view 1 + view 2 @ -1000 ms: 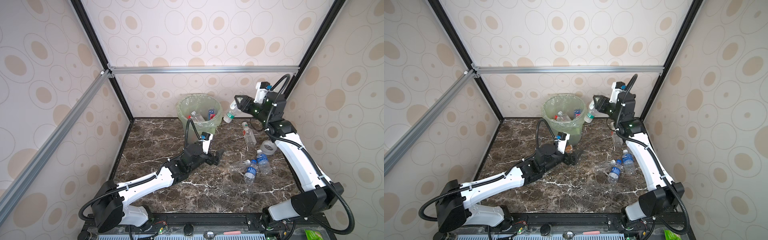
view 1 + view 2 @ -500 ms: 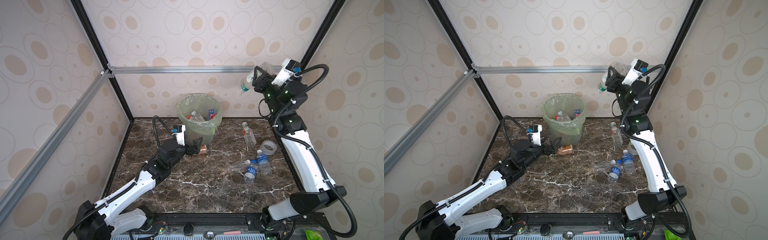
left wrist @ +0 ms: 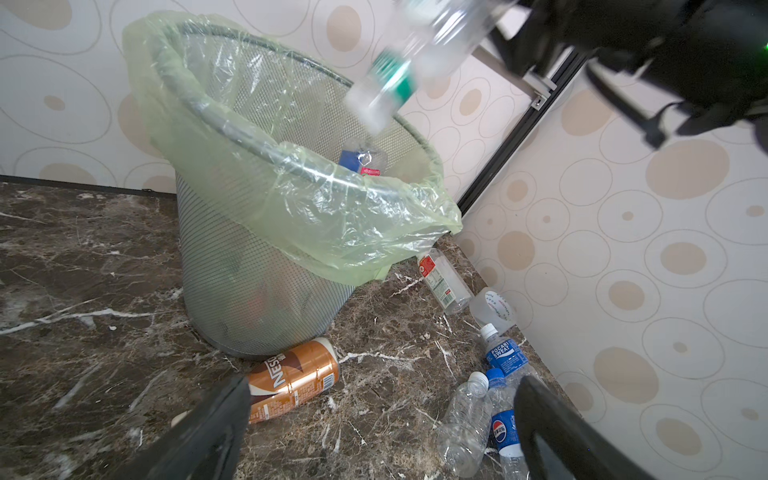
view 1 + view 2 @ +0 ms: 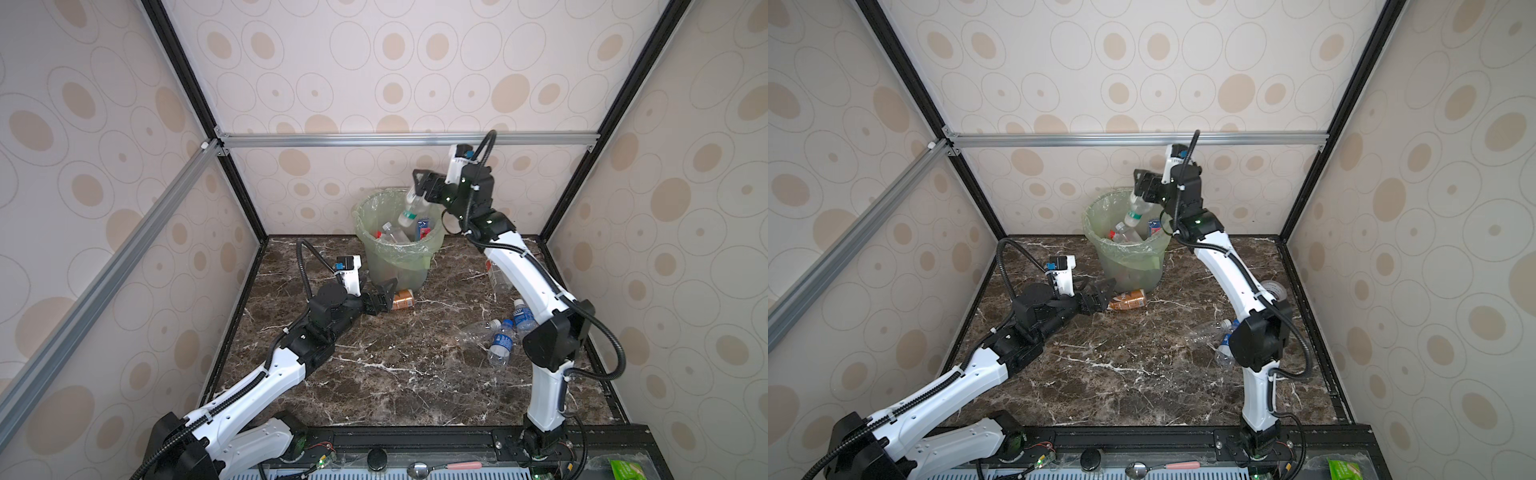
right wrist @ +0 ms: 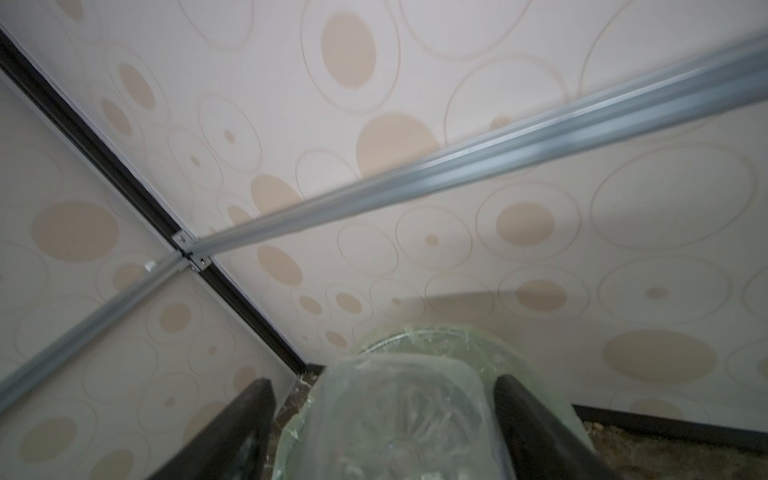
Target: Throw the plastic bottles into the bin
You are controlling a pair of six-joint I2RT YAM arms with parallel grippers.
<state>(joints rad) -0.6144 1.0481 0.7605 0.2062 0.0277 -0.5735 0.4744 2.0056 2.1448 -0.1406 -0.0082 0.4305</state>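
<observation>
Worktop (image 4: 395,374) carries the bin (image 4: 399,266). Right claw (image 4: 419,185), spread, hangs over the bin's mouth, green-labelled bottle (image 4: 409,210) cap-down beneath. Left claw (image 4: 388,296), spread, faces brown can (image 4: 403,299) at the bin's foot. Right arm (image 4: 523,266) partly covers loose bottles (image 4: 500,338) beside the bin; left wrist view shows them plainly, plus tape roll (image 3: 494,309).

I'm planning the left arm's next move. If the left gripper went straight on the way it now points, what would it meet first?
Probably the brown can, which lies just ahead of the open left gripper, close to one of its fingers. The bin stands just beyond. Depth is unclear.
</observation>
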